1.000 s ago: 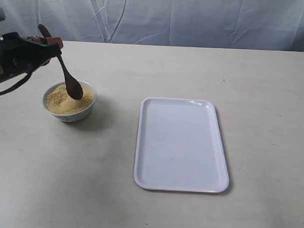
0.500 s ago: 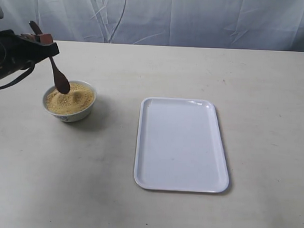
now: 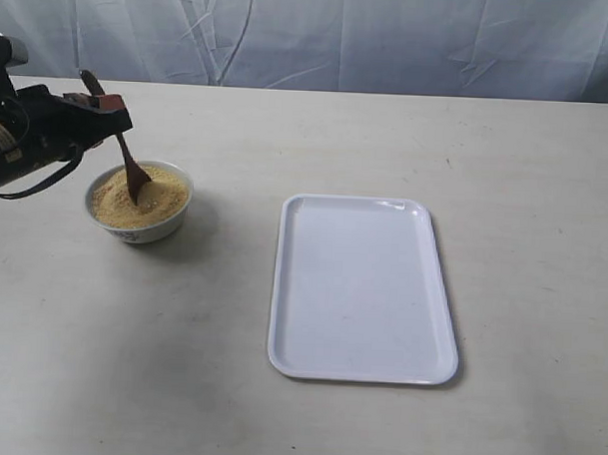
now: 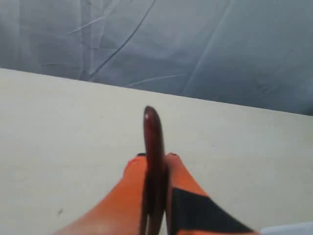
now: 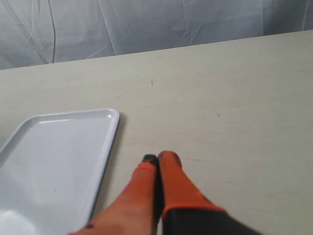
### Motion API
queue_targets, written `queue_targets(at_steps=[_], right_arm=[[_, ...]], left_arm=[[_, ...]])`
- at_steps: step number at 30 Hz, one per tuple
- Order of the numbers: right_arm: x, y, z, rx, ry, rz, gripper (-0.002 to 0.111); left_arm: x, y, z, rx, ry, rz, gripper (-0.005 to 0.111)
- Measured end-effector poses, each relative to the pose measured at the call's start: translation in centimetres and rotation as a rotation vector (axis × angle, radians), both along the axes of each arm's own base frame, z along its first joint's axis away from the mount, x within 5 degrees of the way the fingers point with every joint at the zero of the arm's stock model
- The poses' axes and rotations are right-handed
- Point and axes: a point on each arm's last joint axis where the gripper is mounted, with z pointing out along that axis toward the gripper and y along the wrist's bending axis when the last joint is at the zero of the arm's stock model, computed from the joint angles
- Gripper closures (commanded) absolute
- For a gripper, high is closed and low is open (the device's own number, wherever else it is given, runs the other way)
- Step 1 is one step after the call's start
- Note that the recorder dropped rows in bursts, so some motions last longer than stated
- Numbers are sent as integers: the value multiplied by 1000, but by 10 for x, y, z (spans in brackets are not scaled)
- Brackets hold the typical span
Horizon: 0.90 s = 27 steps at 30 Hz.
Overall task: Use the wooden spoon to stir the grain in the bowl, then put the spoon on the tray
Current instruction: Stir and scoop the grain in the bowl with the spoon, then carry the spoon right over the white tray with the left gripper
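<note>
Stirring tool: the wooden spoon [image 3: 127, 161], dark reddish-brown and glossy, stands steeply tilted, with its oval end sunk in the grain and its handle tip rising toward the rear left.
Left arm: the left gripper [image 3: 109, 104] is clenched on the spoon's upper handle. In the left wrist view its orange fingers [image 4: 133, 171] press the handle from both sides, and the rounded handle end [image 4: 152, 127] pokes out beyond them.
Contents: the grain [image 3: 163, 197], fine and yellow-tan, is heaped to the rim, with a dent where the spoon enters.
Vessel: the bowl [image 3: 144, 230], small, round and white, sits on the table [image 3: 287, 137] at the left, well apart from the tray.
Markings: a faint dark pattern near the bowl's base is too small to read.
Landing spot: the tray [image 3: 362, 289], white and rectangular with rounded corners, lies flat, right of centre.
Right arm: the right gripper [image 5: 159, 158] has its orange fingers pressed together on nothing, over bare table just beside the tray's edge [image 5: 105, 156].
</note>
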Motion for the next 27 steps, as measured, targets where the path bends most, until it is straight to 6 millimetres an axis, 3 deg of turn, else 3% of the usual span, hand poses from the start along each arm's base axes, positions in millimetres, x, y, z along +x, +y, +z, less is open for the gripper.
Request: queue_targets(at_steps=[8, 18, 27], right_arm=[[0, 0, 0, 0, 0, 0, 106], [0, 0, 0, 0, 0, 0, 106], [0, 0, 0, 0, 0, 0, 106]], left_arm=[[-1, -3, 2, -29, -3, -24, 107], [-7, 2, 31, 88, -101, -5, 107], [-9, 5, 29, 99, -41, 21, 107]])
